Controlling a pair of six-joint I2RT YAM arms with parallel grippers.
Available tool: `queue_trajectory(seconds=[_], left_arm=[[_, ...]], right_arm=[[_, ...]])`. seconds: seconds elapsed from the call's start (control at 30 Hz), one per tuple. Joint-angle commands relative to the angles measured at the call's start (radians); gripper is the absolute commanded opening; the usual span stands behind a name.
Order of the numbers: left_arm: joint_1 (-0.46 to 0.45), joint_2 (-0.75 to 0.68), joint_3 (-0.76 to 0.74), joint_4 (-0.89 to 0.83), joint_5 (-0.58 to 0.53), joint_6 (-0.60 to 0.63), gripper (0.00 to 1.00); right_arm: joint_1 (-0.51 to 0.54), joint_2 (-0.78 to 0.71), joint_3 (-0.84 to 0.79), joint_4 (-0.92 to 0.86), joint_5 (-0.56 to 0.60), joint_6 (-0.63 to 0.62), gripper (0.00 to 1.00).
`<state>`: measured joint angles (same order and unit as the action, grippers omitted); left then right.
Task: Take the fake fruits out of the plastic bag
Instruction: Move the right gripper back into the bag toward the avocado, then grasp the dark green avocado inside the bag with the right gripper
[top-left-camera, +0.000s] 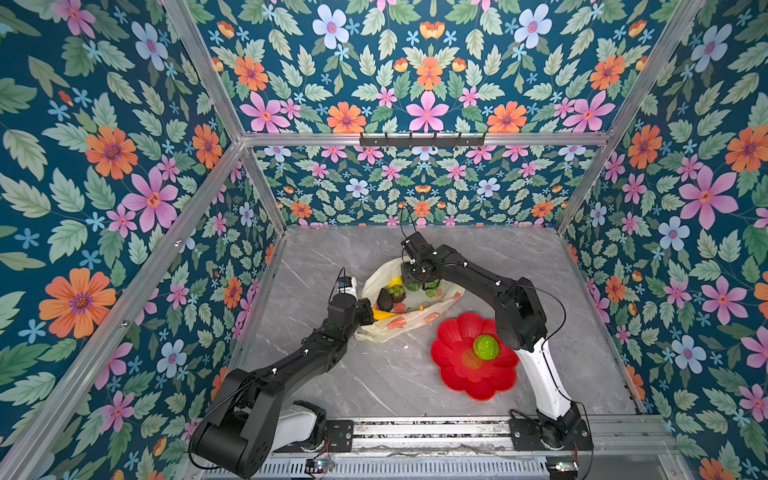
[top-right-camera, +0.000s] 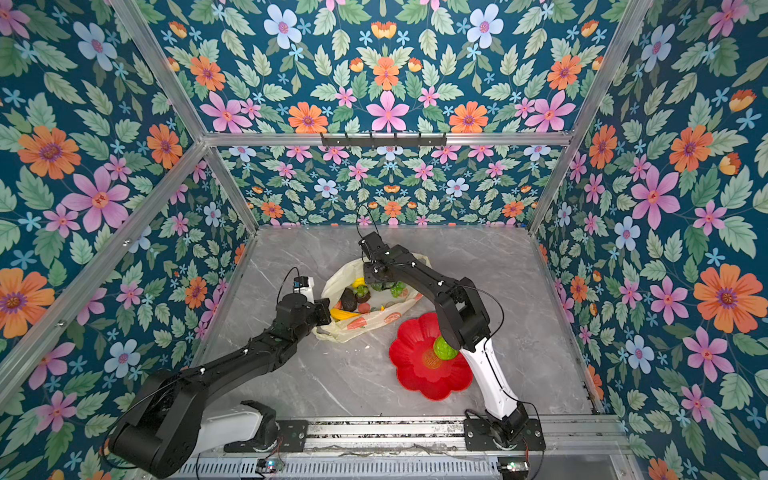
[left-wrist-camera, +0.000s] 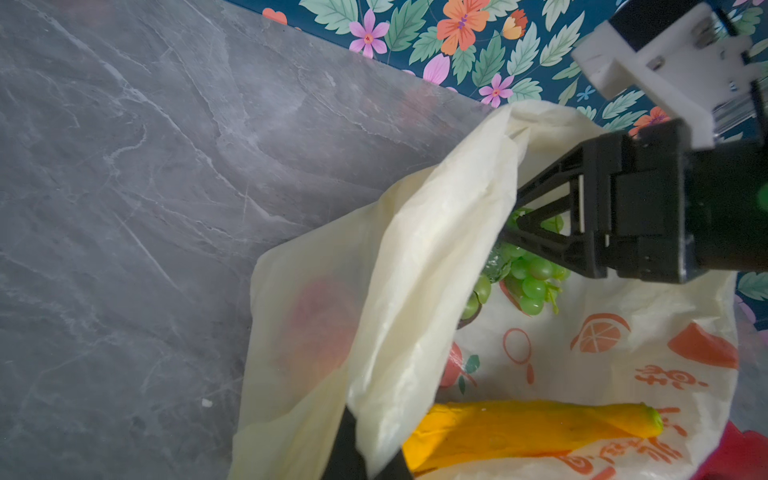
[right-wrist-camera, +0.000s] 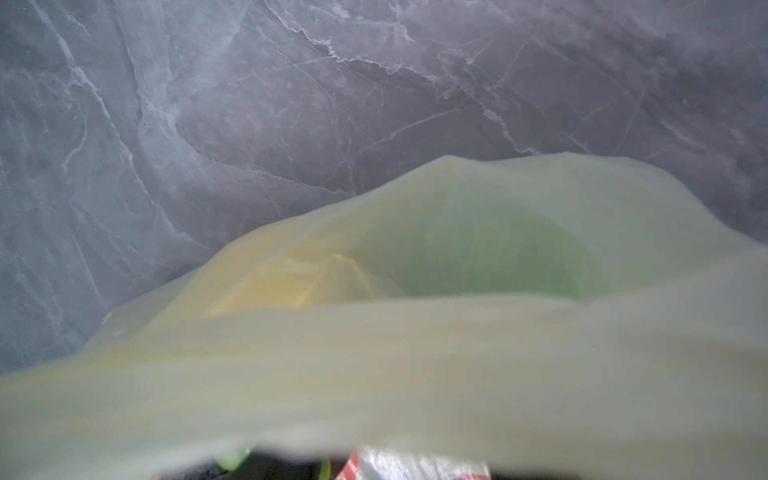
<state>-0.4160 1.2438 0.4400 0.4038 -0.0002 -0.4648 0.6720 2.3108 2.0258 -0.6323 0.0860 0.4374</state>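
Left gripper (top-left-camera: 369, 314) pinches the plastic bag (top-left-camera: 376, 279); right gripper (top-left-camera: 420, 286) reaches inside.

In both top views the plastic bag lies open on the table (top-left-camera: 374, 374), one banana (top-left-camera: 384, 314) and one avocado (top-left-camera: 385, 300) inside, one green bumpy fruit (top-left-camera: 486, 347) on the red plate (top-left-camera: 453, 378). Left wrist: left fingers (left-wrist-camera: 347, 444) together on the bag's edge; right fingers (left-wrist-camera: 552, 249) apart astride one grape bunch (left-wrist-camera: 532, 282), tips hidden, grip unclear. Right wrist: blurred bag film against the table.

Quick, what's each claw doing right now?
Left gripper: closed on the plastic bag.
Right gripper: among the green grapes, cannot tell.
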Motion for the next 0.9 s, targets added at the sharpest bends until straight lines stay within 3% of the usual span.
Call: queue_trajectory(seconds=[0.0, 0.37, 0.57, 0.7, 0.87], left_arm=[[0.001, 0.001, 0.006, 0.012, 0.001, 0.009, 0.00], [0.002, 0.002, 0.006, 0.009, -0.001, 0.011, 0.00], [0.002, 0.007, 0.009, 0.009, -0.001, 0.012, 0.00], [0.001, 0.005, 0.009, 0.007, -0.002, 0.012, 0.00], [0.002, 0.003, 0.010, 0.006, -0.004, 0.014, 0.00]], right_arm=[[-0.002, 0.017, 0.026, 0.002, 0.009, -0.023, 0.59], [-0.002, 0.089, 0.087, -0.038, -0.006, -0.027, 0.63], [-0.002, 0.124, 0.117, -0.070, -0.015, -0.029, 0.75], [-0.002, 0.144, 0.139, -0.089, -0.020, -0.027, 0.74], [-0.002, 0.126, 0.129, -0.084, -0.028, -0.025, 0.65]])
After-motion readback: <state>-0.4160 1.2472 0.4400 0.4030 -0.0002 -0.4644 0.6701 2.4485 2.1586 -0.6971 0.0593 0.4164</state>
